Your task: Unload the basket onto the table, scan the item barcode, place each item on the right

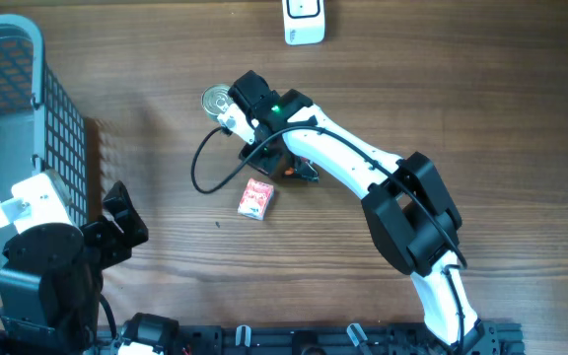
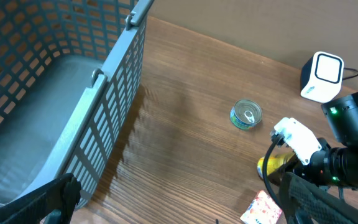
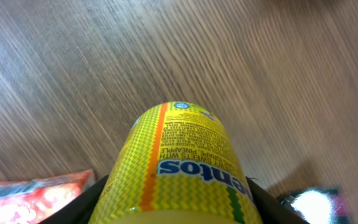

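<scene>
Mentos bottle (image 3: 179,149) – yellow, with a blue band of lettering and fine print on its label – sits between the dark fingers of the right gripper (image 3: 179,208), which are opening. From overhead the right arm reaches across the middle of the wooden table (image 1: 442,99) and covers nearly all of the bottle; the left wrist view shows only a sliver of yellow under the gripper body. Whether the bottle touches the wood cannot be told. A small tin can (image 1: 217,101) with a pull-tab lid stands just beside the gripper, on its far side, and a red packet (image 1: 256,198) lies flat on the near side, close to the bottle but apart from it. The white scanner (image 1: 304,20) stands at the far edge of the table, well apart from the bottle. The left gripper (image 1: 124,225) hangs with its jaws spread wide and empty – next to the grey mesh basket (image 1: 37,69) at the table's left side.
</scene>
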Controlling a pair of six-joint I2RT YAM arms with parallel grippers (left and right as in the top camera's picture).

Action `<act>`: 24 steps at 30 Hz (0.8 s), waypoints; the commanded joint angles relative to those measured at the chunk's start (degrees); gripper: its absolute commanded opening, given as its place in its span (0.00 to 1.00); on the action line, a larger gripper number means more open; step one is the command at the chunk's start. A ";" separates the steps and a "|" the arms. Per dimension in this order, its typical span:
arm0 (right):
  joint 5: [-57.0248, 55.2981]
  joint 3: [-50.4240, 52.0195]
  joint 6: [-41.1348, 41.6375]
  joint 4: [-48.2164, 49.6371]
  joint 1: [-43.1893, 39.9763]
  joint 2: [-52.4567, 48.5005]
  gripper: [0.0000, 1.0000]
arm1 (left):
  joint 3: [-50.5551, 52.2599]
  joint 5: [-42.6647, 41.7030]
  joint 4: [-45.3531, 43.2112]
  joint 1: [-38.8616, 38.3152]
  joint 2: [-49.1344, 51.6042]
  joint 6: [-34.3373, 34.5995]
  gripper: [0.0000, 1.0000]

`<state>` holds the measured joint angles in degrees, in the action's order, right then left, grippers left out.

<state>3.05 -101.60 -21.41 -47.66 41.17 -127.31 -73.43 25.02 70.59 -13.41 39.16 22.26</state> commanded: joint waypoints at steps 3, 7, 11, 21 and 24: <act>-4.98 -0.07 -12.09 2.54 -0.20 -0.72 0.75 | 0.37 -0.55 0.02 -0.31 -0.17 0.94 1.00; -9.25 -0.07 -13.35 2.19 -0.20 -0.72 1.00 | 0.37 -0.52 0.00 -0.31 -0.17 0.94 1.00; -9.73 -0.07 -12.92 2.16 -0.17 -0.72 1.00 | 0.37 -0.55 0.02 -0.31 -0.17 0.94 1.00; -9.44 -0.07 2.12 -0.61 2.21 2.36 1.00 | 0.37 -0.55 0.02 -0.31 -0.15 0.94 1.00; -9.51 -0.09 10.60 -1.16 3.32 4.09 1.00 | 0.37 -0.52 0.02 -0.31 -0.17 0.92 1.00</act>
<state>-5.87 -101.60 -22.52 -48.45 43.09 -127.17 -73.43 25.02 70.59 -13.41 39.16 22.26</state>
